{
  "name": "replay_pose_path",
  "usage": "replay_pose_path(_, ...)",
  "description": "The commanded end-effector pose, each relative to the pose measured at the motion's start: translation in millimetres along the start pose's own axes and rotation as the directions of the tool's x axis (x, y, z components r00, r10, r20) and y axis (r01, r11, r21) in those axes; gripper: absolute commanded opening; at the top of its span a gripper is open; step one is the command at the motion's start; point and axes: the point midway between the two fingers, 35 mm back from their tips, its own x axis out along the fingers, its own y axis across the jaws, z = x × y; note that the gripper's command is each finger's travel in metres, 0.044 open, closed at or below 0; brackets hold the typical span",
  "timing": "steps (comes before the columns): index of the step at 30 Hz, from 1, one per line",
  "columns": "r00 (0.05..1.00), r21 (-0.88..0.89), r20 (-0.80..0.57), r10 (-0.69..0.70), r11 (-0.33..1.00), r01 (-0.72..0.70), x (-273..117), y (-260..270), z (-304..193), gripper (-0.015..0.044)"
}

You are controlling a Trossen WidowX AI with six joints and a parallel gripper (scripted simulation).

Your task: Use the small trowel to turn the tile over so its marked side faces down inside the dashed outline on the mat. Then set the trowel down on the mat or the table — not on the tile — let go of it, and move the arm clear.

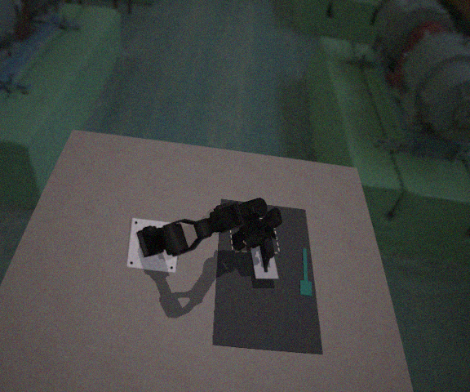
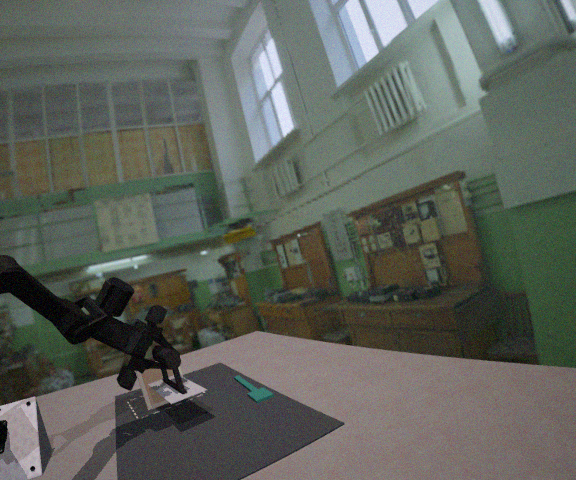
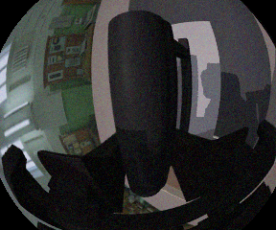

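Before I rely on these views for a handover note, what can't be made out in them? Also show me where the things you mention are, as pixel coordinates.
- Handle's grip contact: the end effector [image 1: 255,233] [image 2: 167,357] [image 3: 144,129] covers it in the top and exterior views.
- Tile [image 2: 149,396]: its marking cannot be read in the exterior view; the arm hides it from above.
- Dashed outline [image 1: 278,245] [image 2: 131,408]: partly behind the arm, top view.
- Wall notices [image 2: 411,232]: blurred, exterior view.
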Motion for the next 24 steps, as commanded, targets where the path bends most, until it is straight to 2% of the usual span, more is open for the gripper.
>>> replay_pose_path(1, 1.000, 0.010, 0.006, 0.009, 1.000, -0.009, -1, 2, -2, 0.0000)
replay_pose_path(5, 1.000, 0.010, 0.006, 0.009, 1.000, -0.009, -2, 4, 1, 0.0000)
replay_pose_path(18, 1.000, 0.008, 0.006, 0.008, 1.000, -0.008, -20, 24, 56, 0.0000)
replay_pose_path(24, 1.000, 0.008, 0.007, 0.008, 1.000, -0.008, -21, 24, 59, 0.0000)
